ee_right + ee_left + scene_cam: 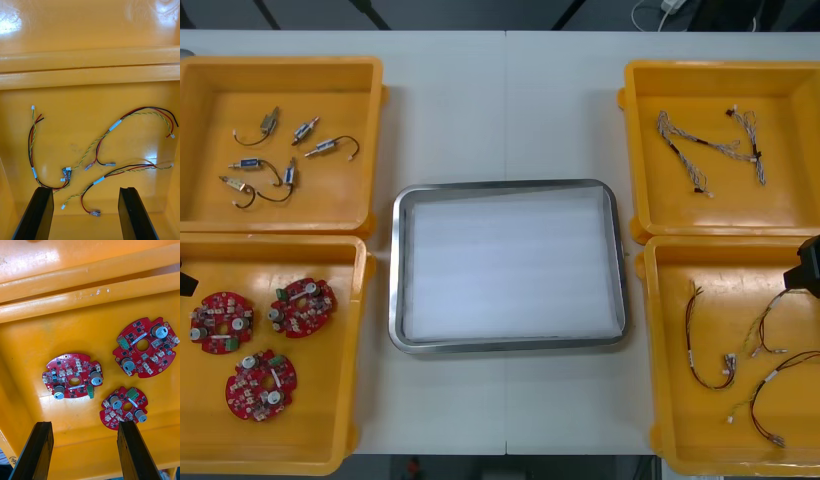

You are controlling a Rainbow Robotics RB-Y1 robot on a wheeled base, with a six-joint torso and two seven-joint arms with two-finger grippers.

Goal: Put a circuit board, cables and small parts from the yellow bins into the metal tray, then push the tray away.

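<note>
While the metal tray (394,270) at mid-frame holds nothing, we judge picking is yet to start: left gripper (85,425) wide over the circuit boards (302,306), lower left, right gripper (85,191) wide over red and yellow cables (115,125), lower right; next we lower and close on one

1. Bright, even light falls from above on the bench (510,90); shadows are soft and faint.
2. The metal tray (505,344) gleams along its rim, with pale bands across its white inside.
3. White glare patches sit on the glossy yellow bins (15,17) in both wrist views.
</note>
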